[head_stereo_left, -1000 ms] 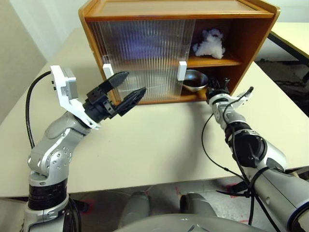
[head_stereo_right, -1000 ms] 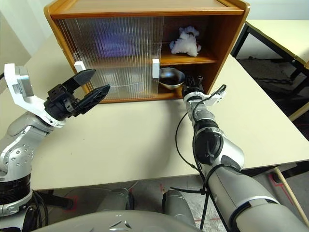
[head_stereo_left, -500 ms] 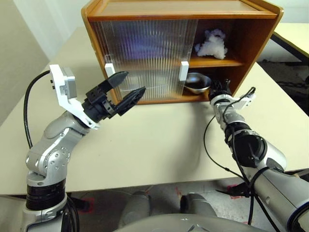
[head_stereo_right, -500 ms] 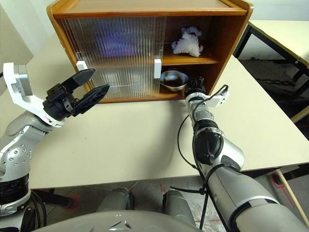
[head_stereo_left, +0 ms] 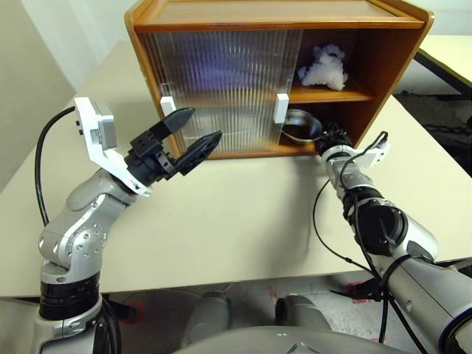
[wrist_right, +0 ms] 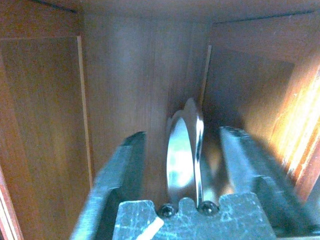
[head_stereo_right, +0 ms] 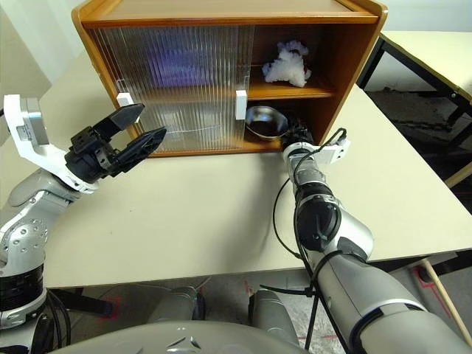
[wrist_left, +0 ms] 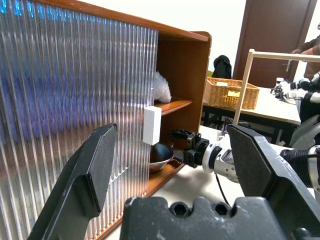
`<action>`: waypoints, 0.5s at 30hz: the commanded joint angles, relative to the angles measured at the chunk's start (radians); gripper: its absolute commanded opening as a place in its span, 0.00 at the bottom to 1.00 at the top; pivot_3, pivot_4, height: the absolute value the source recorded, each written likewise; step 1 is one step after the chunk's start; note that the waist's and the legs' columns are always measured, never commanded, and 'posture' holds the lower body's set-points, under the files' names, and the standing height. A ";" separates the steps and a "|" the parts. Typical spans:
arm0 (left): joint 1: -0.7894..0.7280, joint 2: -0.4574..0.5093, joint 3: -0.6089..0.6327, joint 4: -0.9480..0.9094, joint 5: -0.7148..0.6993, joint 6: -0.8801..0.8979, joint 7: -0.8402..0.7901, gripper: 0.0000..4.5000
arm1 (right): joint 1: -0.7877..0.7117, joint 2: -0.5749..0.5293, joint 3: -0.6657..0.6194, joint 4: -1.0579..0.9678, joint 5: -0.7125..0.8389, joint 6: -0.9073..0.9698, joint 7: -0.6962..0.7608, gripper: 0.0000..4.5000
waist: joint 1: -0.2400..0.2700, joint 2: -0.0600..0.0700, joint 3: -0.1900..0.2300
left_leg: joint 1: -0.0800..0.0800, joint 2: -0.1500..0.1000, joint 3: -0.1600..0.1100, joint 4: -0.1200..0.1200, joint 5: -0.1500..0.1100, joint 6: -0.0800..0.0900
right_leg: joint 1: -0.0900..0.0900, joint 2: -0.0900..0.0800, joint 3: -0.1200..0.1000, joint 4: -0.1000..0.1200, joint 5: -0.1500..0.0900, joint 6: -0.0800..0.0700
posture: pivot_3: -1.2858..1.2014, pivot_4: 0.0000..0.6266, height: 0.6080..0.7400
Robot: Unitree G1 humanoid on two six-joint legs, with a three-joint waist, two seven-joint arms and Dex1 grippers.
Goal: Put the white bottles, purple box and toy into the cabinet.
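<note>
**Right hand open at steel dish, lower cabinet bay**

Right hand sits at the open lower compartment of the cabinet, fingers spread, steel dish between them and not gripped. On the shelf above that hand: a white fluffy item, identity unclear. Left hand is raised above the counter, fingers apart, empty, just before the ribbed sliding door.

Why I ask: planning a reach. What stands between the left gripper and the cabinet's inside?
The ribbed sliding doors, covering the cabinet's left side ahead of the open left gripper. The right side is open, holding a steel dish.
</note>
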 commanded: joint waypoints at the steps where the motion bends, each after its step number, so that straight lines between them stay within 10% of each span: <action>1: -0.021 -0.006 -0.022 0.011 0.005 -0.007 -0.014 1.00 | 0.007 -0.012 0.003 0.002 -0.011 -0.004 -0.010 0.99 | -0.001 0.000 0.000 | 0.000 0.000 0.000 0.000 0.000 0.000 | 0.000 0.000 0.000 0.000 0.000 0.000 | 0.62 0.00 1.00; 15: -0.068 -0.064 -0.077 0.098 0.046 -0.066 -0.065 1.00 | 0.069 -0.024 0.025 -0.084 -0.008 0.044 0.042 0.99 | -0.014 0.000 0.000 | 0.000 0.000 0.000 0.000 0.000 0.000 | 0.000 0.000 0.000 0.000 0.000 0.000 | 0.59 0.00 1.00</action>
